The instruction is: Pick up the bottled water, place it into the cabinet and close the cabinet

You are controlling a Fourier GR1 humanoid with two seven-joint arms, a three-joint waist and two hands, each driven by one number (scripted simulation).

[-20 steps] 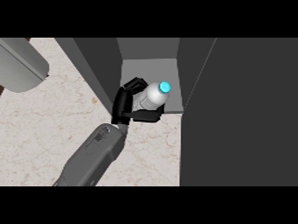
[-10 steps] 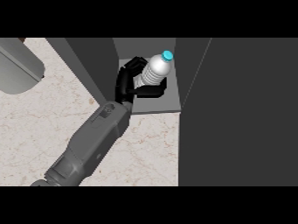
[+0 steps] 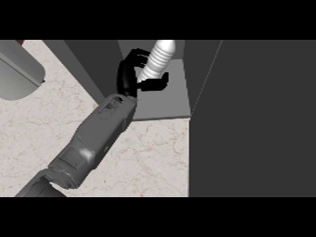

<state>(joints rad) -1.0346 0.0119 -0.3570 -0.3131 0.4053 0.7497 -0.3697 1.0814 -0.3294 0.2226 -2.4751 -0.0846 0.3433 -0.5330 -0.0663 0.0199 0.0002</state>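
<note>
Bottled water (image 3: 157, 60) inside cabinet (image 3: 167, 102).
Left hand (image 3: 129, 76) curls round its lower body; long axis leans away, deeper inward.

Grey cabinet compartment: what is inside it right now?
Inside the grey cabinet, a white ribbed water bottle is held by the black left hand, fingers curled around it. The bottle's base is hidden behind the hand.

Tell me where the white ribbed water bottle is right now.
In the head view, the white ribbed water bottle sits top centre, inside the grey open cabinet, held in the black left hand, left of the dark cabinet door.
</note>
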